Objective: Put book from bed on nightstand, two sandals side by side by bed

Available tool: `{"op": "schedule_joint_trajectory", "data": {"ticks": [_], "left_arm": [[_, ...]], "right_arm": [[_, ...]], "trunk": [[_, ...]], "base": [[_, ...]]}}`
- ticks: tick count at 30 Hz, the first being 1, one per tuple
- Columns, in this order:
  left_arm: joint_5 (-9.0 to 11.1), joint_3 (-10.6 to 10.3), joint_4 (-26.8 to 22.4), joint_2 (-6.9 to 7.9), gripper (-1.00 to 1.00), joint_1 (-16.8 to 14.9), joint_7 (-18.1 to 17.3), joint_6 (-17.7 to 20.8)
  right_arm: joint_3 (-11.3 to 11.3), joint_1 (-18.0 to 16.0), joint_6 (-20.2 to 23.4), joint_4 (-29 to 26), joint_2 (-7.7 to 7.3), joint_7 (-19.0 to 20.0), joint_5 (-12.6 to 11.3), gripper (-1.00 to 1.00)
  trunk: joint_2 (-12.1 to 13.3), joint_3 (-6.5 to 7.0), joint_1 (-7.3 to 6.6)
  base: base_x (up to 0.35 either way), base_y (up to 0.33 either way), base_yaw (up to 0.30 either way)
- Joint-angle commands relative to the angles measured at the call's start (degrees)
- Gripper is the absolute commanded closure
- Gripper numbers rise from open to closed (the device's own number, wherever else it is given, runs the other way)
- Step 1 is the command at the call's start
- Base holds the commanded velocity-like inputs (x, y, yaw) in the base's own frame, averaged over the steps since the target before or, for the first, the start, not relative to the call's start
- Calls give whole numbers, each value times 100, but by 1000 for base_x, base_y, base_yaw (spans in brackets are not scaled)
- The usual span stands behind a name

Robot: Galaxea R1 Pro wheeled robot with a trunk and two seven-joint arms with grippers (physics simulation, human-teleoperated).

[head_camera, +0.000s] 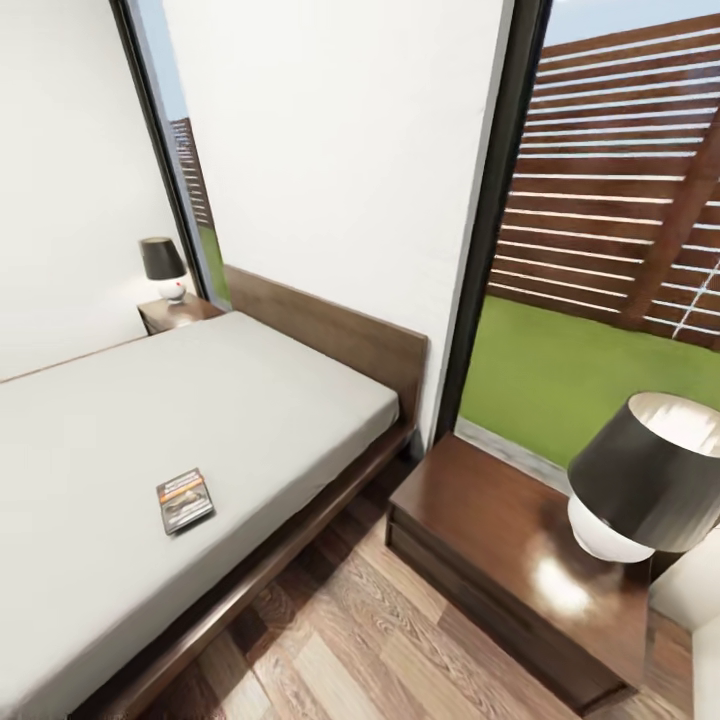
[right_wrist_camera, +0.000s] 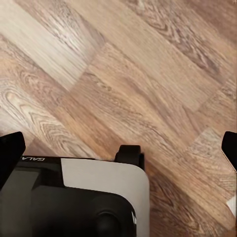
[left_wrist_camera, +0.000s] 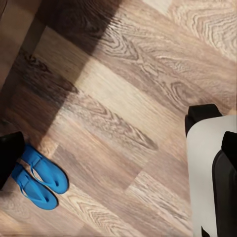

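The book [head_camera: 184,500], dark with an orange band, lies flat on the pale-grey mattress of the bed [head_camera: 300,420], near its front edge. A dark wooden nightstand [head_camera: 490,520] stands just right of the bed, and a second nightstand [head_camera: 178,313] stands at the bed's far side. The two blue sandals [left_wrist_camera: 42,177] lie side by side on the plank floor, touching, partly hidden behind one fingertip [left_wrist_camera: 10,158] of my left gripper [left_wrist_camera: 118,153]. That gripper is open and empty above the floor. My right gripper [right_wrist_camera: 118,148] is open and empty too.
A black-shaded lamp [head_camera: 650,480] takes up the right part of the near nightstand; a smaller lamp [head_camera: 162,268] sits on the far one. Tall windows [head_camera: 600,300] flank the headboard wall. My white base [left_wrist_camera: 212,182] [right_wrist_camera: 98,192] stands on the wood floor [head_camera: 340,640].
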Motion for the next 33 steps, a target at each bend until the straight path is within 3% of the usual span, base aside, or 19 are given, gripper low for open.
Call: {"op": "schedule_joint_trajectory", "data": {"ticks": [1,33], "left_arm": [[57,-48,5,-2,-100,-5,-7,-18],[57,-48,5,-44,-100,-5,-7,-20]], "right_arm": [[-48,1,40,-14,3,34,28,-100],[-48,1,40,-12,11,34,29,-100]], "trunk": [[-3,-5,1],[-3,-5,1]], "base": [[60,-111,286],[10,-39,286]]}}
